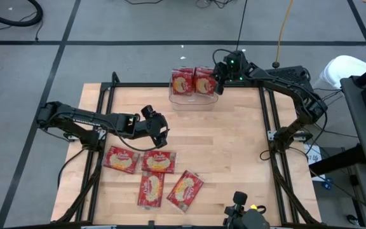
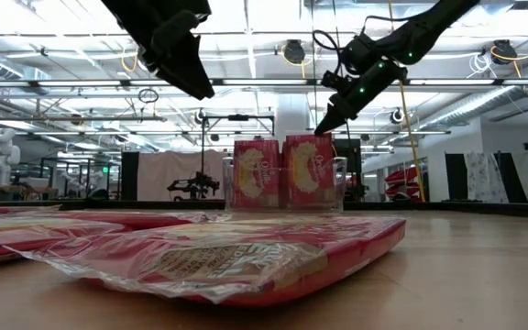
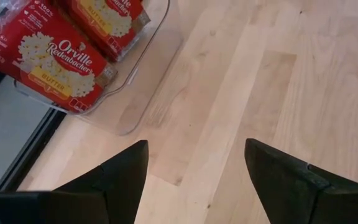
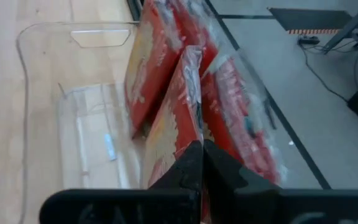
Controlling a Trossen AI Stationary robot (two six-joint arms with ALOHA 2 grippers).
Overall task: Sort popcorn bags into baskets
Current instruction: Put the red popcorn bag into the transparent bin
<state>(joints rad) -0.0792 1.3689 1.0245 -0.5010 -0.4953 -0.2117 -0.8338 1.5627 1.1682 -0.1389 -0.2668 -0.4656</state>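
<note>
A clear plastic bin (image 1: 178, 98) stands at the table's far edge. It holds red popcorn bags (image 1: 183, 81) upright on their lower edges, in two stacks side by side. My right gripper (image 1: 218, 81) is at the top of the right stack, shut on a bag (image 4: 173, 124). Several more bags (image 1: 158, 162) lie flat near the table's near edge. My left gripper (image 1: 162, 135) hovers open over bare wood at mid-table, between the flat bags and the bin, touching nothing. My right gripper pinches the top edge (image 4: 192, 93) of a bag in the bin's right stack between its two fingers (image 4: 185, 168). The fingers come from above, slanting in from the table's right side. The bag stands upright inside the bin among the other bags (image 2: 312, 170).
The bin's half toward the table's middle (image 4: 86, 124) holds no bags. Black frame rails (image 1: 265, 108) run along the table's left, right and far edges. Bare wood lies between the bin and the flat bags (image 1: 185, 189). The room behind holds racks and equipment.
</note>
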